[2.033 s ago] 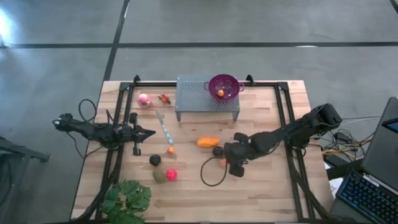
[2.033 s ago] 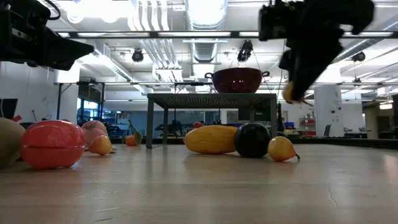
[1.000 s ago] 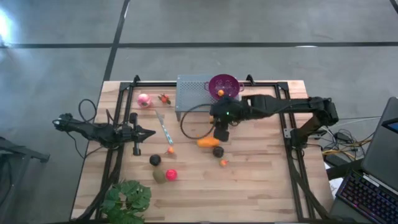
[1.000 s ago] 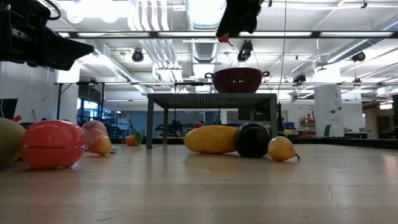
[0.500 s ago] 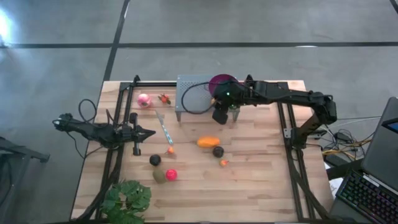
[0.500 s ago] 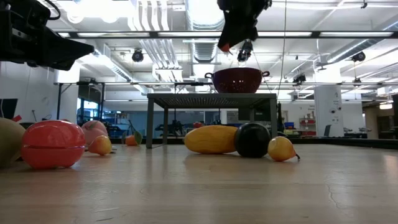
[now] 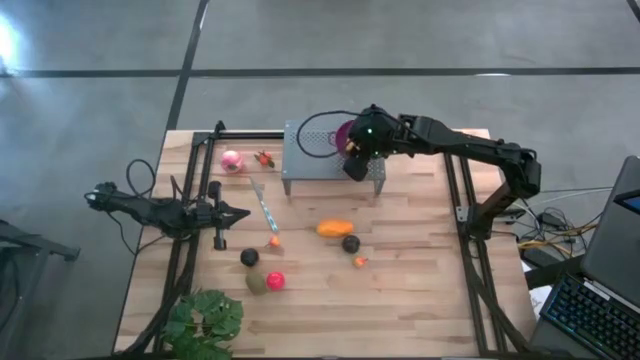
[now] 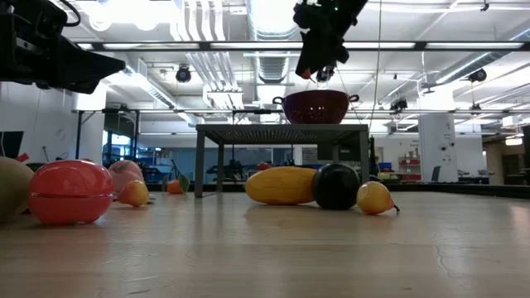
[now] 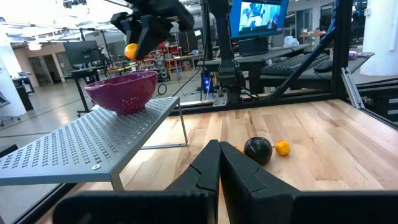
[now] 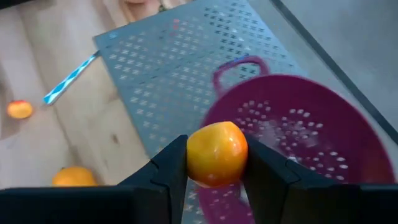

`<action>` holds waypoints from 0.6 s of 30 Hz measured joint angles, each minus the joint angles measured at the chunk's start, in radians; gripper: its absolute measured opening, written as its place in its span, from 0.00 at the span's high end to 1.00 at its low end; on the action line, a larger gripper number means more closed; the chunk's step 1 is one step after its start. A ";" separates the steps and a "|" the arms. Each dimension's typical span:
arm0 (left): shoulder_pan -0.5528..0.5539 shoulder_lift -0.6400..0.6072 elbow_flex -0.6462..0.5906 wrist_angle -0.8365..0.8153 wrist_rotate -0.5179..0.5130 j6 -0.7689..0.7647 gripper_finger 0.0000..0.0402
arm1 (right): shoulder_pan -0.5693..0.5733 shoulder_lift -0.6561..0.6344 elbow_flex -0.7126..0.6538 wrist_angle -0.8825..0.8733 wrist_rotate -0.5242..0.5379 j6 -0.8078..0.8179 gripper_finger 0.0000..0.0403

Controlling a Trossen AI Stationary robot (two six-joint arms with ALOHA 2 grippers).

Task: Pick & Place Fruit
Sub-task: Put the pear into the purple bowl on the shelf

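My right gripper [image 7: 352,165] hangs over the grey perforated stand [image 7: 320,160] and is shut on a small round orange fruit [image 10: 216,154]. The fruit [image 9: 131,51] sits just above the purple perforated bowl [image 9: 122,90] that stands on the stand. More fruit lies on the wood: a pink ball [image 7: 231,160], an elongated orange piece [image 7: 335,228], a dark ball [image 7: 350,243], a red ball [image 7: 275,281] and an olive-green piece [image 7: 257,282]. My left gripper [image 7: 245,212] waits at the table's left, shut and empty. My right gripper pinches the orange fruit by two opposite sides [image 10: 193,155] between its two fingers [image 10: 264,168]. The fingers slant downward, coming from the table's right side. The fruit is lifted clear, above the bowl [image 10: 298,137].
A second dark ball [image 7: 249,258] and small orange bits [image 7: 274,241] [image 7: 360,261] [image 7: 264,157] lie about the table's middle. A pale blue stick [image 7: 265,205] lies near my left gripper. A leafy plant [image 7: 205,320] stands at the near left corner.
My right gripper has carried the orange fruit from over the table's middle toward the far edge, and it now hangs over the stand and the bowl. It has stayed shut on the fruit.
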 joint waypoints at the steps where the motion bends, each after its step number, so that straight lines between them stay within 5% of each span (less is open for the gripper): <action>1: 0.000 0.000 0.000 0.000 0.000 0.000 0.97 | -0.009 0.003 0.000 0.007 0.000 0.000 0.71; 10: 0.000 0.000 0.000 0.000 0.000 0.000 0.97 | -0.077 0.006 -0.024 0.049 0.000 0.027 0.64; 18: 0.000 0.000 0.000 0.000 0.000 0.000 0.97 | -0.095 0.006 -0.057 0.108 0.000 0.030 0.70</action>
